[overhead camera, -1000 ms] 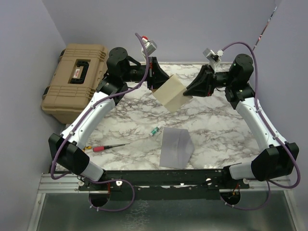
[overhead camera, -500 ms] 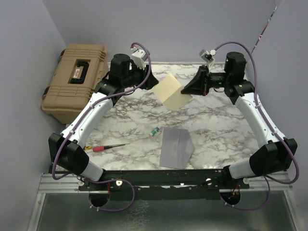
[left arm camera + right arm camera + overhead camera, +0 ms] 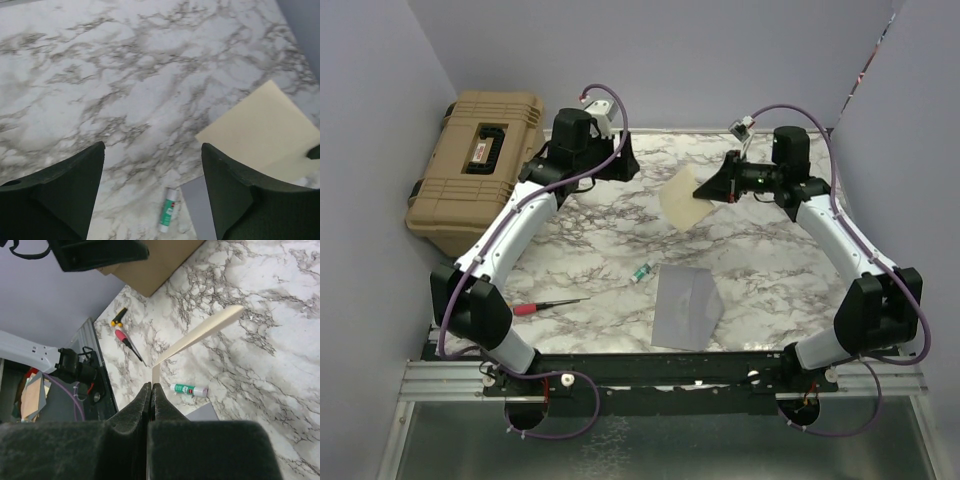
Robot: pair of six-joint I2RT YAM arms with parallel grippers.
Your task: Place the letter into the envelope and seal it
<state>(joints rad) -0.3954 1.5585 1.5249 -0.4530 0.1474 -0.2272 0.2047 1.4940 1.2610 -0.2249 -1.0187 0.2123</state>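
The peach-tan letter [image 3: 681, 199] hangs in the air over the far middle of the table, tilted, with my right gripper [image 3: 706, 190] shut on its right edge. The right wrist view shows the letter [image 3: 200, 331] edge-on, running out from the closed jaws of the right gripper [image 3: 151, 386]. My left gripper [image 3: 628, 165] stands open to the left of the sheet, apart from it, with nothing between its fingers [image 3: 75, 190]. The letter [image 3: 260, 130] shows to its right in the left wrist view. The grey-lilac envelope [image 3: 686, 305] lies flat near the front edge.
A green-and-white glue stick [image 3: 640, 272] lies just left of the envelope. A red-handled screwdriver [image 3: 545, 305] rests at the front left. A tan hard case [image 3: 480, 165] stands beside the table's left edge. Walls close in on both sides.
My left gripper has opened, let go of the letter and drawn back to the left. The right gripper now holds the letter alone and has shifted it slightly right and lower.
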